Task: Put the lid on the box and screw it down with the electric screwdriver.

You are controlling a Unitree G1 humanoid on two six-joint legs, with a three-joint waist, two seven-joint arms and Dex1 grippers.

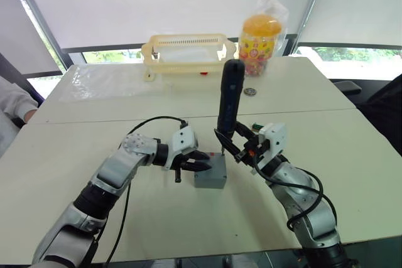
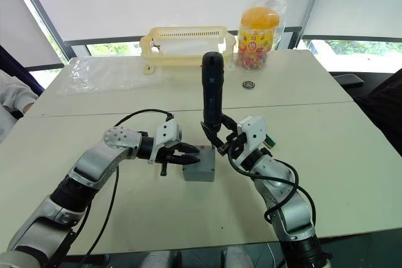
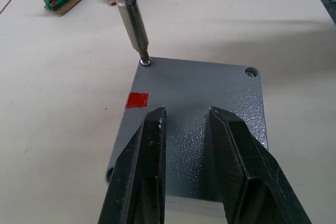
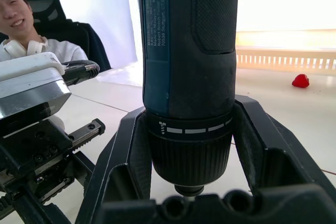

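Two tools: right tool point(image 1: 233, 144) clamps upright electric screwdriver point(image 1: 229, 95); left tool point(image 3: 186, 129) apart over lid point(image 3: 210, 98).

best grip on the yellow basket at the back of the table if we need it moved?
Take the yellow basket by its long front rim, coming from the robot's side. Probably best: that rim is thin and faces the arms. The snack jar crowds its right end.

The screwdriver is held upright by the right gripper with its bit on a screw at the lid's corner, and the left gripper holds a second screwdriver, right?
Not quite. The left gripper holds no tool; the left wrist view shows its fingers resting on the lid. The right gripper does hold the screwdriver upright, bit on a corner screw.
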